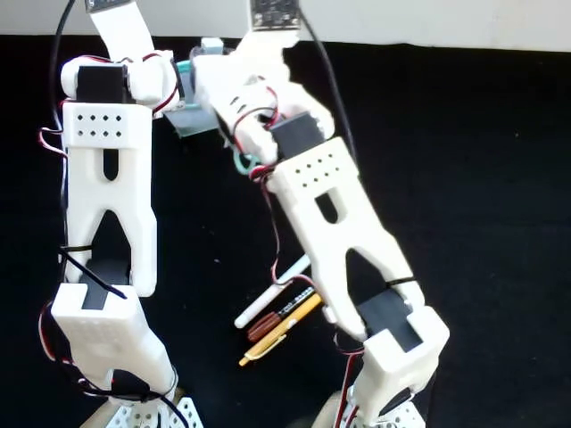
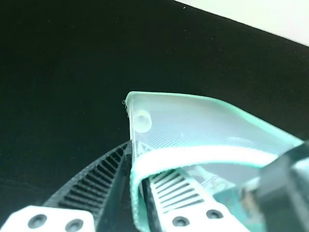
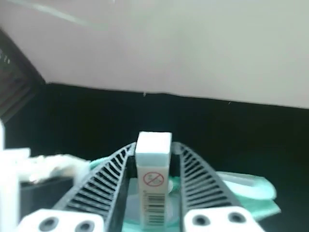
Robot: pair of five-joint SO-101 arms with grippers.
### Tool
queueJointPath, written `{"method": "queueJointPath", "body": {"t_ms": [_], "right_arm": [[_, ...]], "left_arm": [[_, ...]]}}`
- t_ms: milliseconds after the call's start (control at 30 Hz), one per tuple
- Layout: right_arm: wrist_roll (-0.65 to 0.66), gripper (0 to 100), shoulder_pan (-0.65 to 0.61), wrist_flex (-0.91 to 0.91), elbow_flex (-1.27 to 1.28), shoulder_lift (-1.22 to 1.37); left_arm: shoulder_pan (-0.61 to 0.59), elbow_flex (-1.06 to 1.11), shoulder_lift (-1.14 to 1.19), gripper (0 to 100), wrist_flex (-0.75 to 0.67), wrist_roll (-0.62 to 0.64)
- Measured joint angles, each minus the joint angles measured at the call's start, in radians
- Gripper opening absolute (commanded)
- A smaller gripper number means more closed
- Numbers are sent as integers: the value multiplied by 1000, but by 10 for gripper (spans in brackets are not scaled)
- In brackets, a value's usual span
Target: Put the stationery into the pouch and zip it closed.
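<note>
The right gripper (image 3: 153, 145) pinches a white eraser (image 3: 153, 179), which stands upright between its ribbed fingers. The eraser hangs just above the pouch (image 3: 244, 189), a translucent sleeve with a teal border. The left gripper (image 2: 138, 162) is clamped on the pouch's edge close to a corner that carries a small round stud, and the teal border curls over one finger. Whether the pouch touches the tabletop (image 1: 464, 178) cannot be told. In the high view both grippers meet at the far side of the black tabletop, near the pale wall (image 1: 446, 18). Well apart from the pouch, down between the two arms' bases, a white pen (image 1: 268, 299), a brown marker (image 1: 278, 315) and a yellow pen (image 1: 284, 332) lie side by side on the tabletop, close beside the right arm.
</note>
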Motion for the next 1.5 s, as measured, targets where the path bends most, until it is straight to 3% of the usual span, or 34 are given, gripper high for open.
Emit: {"method": "queueJointPath", "body": {"t_ms": [100, 1033, 1267, 1500], "right_arm": [[0, 335, -11, 12, 0, 2], [0, 335, -14, 60, -89, -91], [0, 335, 5, 123, -89, -91], [0, 335, 17, 51, 94, -95]], "left_arm": [[0, 0, 0, 7, 0, 0], [0, 2, 0, 7, 0, 0], [0, -8, 2, 7, 0, 51], [0, -8, 2, 7, 0, 51]]}}
